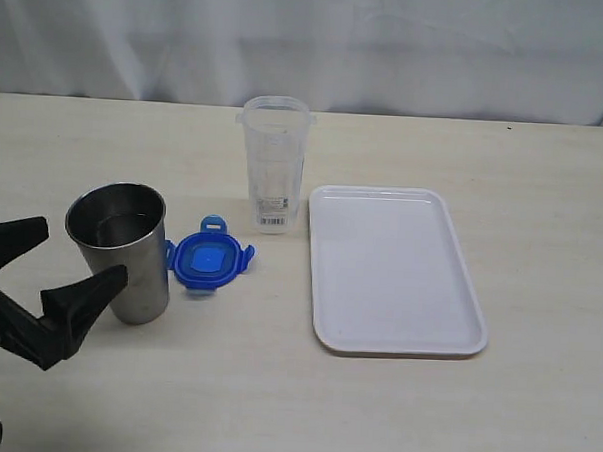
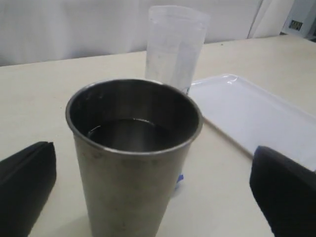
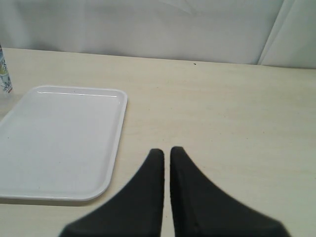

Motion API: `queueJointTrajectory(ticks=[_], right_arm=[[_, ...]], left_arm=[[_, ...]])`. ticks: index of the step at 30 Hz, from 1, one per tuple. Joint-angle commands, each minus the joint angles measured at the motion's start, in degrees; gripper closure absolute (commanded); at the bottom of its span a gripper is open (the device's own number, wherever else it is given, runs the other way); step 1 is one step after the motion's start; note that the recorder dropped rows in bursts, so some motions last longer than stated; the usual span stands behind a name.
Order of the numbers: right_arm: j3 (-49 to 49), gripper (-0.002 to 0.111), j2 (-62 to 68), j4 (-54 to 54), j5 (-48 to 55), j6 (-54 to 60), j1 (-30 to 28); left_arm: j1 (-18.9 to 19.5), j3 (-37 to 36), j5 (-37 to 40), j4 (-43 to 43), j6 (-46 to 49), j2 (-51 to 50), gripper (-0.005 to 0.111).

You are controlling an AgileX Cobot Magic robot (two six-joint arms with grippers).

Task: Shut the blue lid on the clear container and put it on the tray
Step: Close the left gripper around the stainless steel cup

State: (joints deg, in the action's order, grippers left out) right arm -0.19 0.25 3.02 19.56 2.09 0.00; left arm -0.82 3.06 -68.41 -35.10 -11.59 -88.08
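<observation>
At the left near side, the left gripper [image 1: 85, 249] has its jaws spread wide and holds nothing. In the left wrist view a steel cup [image 1: 129, 269] stands upright between the two black fingers, apart from both of them.

Just to the right of the cup, the blue lid [image 1: 208, 259] lies flat on the pale table [image 1: 543, 197]. It is translucent blue with a rounded shape, small tabs stick out at its edges, and its middle is a lighter square.

Farther away and a little to the right stands the clear container [image 1: 273, 165]. It is upright, tall and narrow, with its mouth open, faint printed marks on its wall and a small white label near its base. It is just beside the far left corner of the tray [image 1: 395, 270], which is flat, white and rectangular, with rounded corners and a low rim.

The right gripper [image 3: 167, 155] shows only in its wrist view. Its fingers are pressed together on nothing, over the table to the right of the tray.
</observation>
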Motion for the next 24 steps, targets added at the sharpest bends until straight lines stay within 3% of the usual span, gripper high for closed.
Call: queueJointTrajectory(ticks=[1, 13, 24], right_arm=[[0.19, 0.104, -0.25, 0.42, 0.06, 0.03, -0.40], [0.19, 0.104, -0.25, 0.42, 0.06, 0.03, -0.40], [0.19, 0.104, -0.25, 0.42, 0.06, 0.03, -0.40]], left_arm=[[0.03, 0.05, -1.55, 1.32, 4.29, -5.17, 0.002], [0.03, 5.23, -1.55, -1.51, 7.10, -16.90, 0.002], [0.03, 15.78, -1.55, -7.73, 6.85, -26.91, 0.002]])
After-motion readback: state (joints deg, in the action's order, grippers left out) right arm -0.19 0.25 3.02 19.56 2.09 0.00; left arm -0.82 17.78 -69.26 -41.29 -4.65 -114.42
